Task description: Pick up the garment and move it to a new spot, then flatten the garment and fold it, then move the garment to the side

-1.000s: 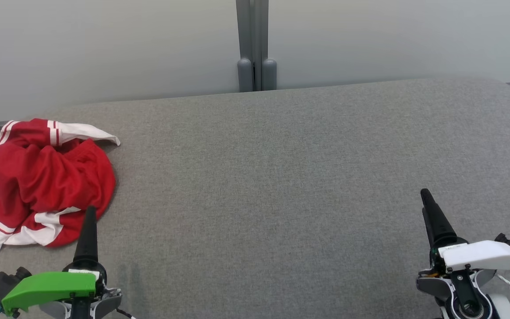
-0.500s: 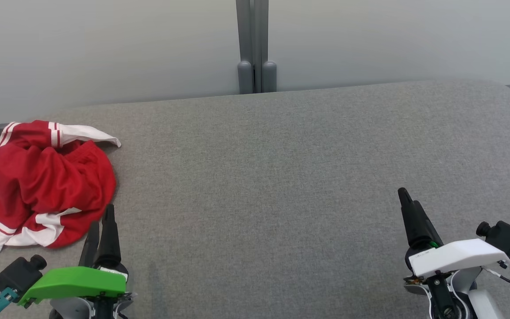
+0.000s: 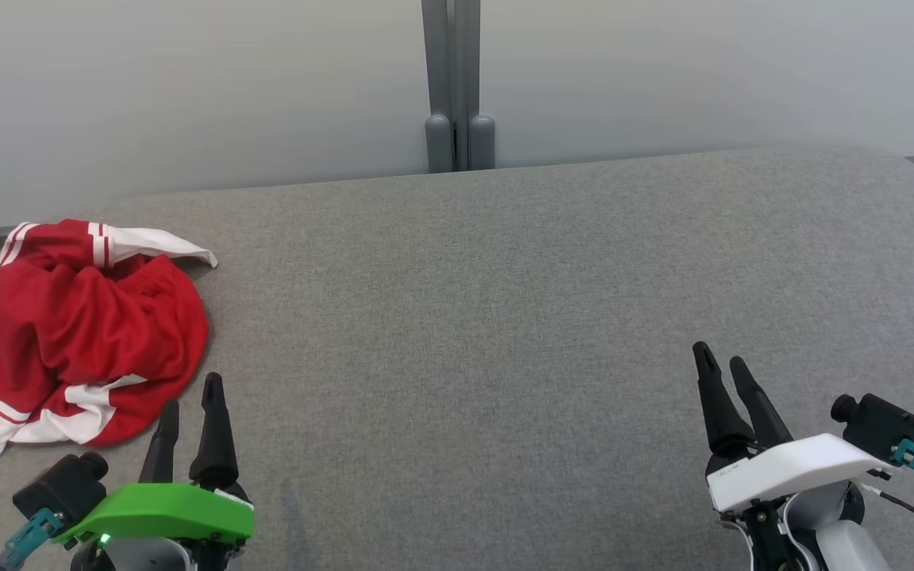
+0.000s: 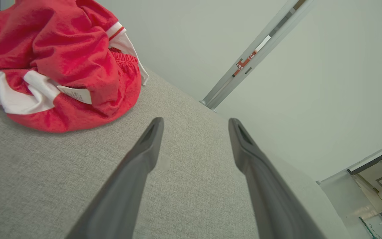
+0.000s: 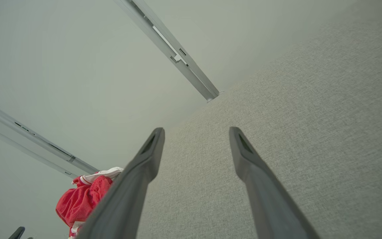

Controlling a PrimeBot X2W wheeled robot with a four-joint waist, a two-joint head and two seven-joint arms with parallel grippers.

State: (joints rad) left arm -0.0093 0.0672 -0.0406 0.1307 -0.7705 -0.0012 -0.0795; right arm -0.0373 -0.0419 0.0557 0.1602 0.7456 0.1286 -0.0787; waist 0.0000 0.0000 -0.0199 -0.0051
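A crumpled red garment [image 3: 68, 333] with white panels and stripes lies bunched at the far left of the grey fabric surface [image 3: 505, 317]. It also appears in the left wrist view as the garment [image 4: 61, 63] at upper left, with a white label showing. My left gripper [image 3: 191, 396], under its green cover, stands open just right of and below the garment's near edge, apart from it. My right gripper [image 3: 723, 361], under its white cover, is open at the lower right with nothing between its fingers. Far off at lower left in the right wrist view sits the garment [image 5: 81, 199].
A pale wall with a grey vertical post [image 3: 453, 79] runs behind the surface. The surface's far edge curves down at the right [image 3: 901, 159]. In the left wrist view, my left gripper [image 4: 194, 124] points over bare grey fabric.
Both grippers have turned so their two fingers show apart. The left gripper shifted right, away from the garment's edge; the right gripper shifted left. The garment has not moved.
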